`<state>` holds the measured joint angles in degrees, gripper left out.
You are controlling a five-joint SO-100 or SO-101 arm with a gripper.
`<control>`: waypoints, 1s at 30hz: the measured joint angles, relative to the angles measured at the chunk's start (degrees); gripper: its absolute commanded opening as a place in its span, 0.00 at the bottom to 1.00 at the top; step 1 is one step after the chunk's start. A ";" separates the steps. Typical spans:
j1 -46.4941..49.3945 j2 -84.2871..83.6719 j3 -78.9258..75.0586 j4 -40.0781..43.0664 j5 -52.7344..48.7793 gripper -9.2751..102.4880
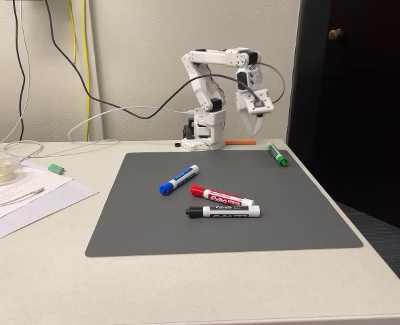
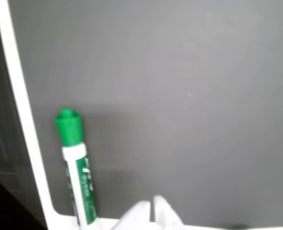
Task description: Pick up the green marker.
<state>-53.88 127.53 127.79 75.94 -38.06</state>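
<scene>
A white robot arm (image 1: 210, 95) stands at the far edge of a pale worktop (image 1: 206, 288), its base just behind a dark grey mat (image 1: 220, 230) that covers the middle of the surface. In the fixed view, the pincer (image 1: 259, 126) hangs in the air above the mat's far right corner, pointing down, its two fingers drawn close together and holding nothing. The green marker (image 1: 276, 155) lies on the mat at that far right corner, close to the mat's right edge, below and a little to the right of the pincer and not touching it. The fixed view also shows three more markers near the middle of the mat: a blue marker (image 1: 179, 179), a red marker (image 1: 221, 197) and a black marker (image 1: 223, 212), the red and black ones lying just beside each other. A small green piece (image 1: 56, 167) and sheets of paper (image 1: 24, 196) rest near the worktop's left edge, an orange object (image 1: 239, 141) lies beside the arm's base, and cables (image 1: 78, 68) run down the wall behind. The wrist view looks straight down at the mat (image 2: 179, 96): the green marker (image 2: 76, 167) lies along the mat's left edge with its cap pointing up the picture, and the white fingertips (image 2: 143, 213) show at the bottom edge, nearly together, to the right of the marker and apart from it. That view is blurred, so the print on the barrel cannot be read.
</scene>
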 measured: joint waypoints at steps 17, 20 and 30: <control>-7.29 1.41 4.83 -1.49 3.52 0.08; -8.00 1.41 6.94 -4.22 4.57 0.08; -12.48 1.05 13.89 -11.16 6.86 0.08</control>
<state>-66.36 128.58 141.68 64.78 -31.20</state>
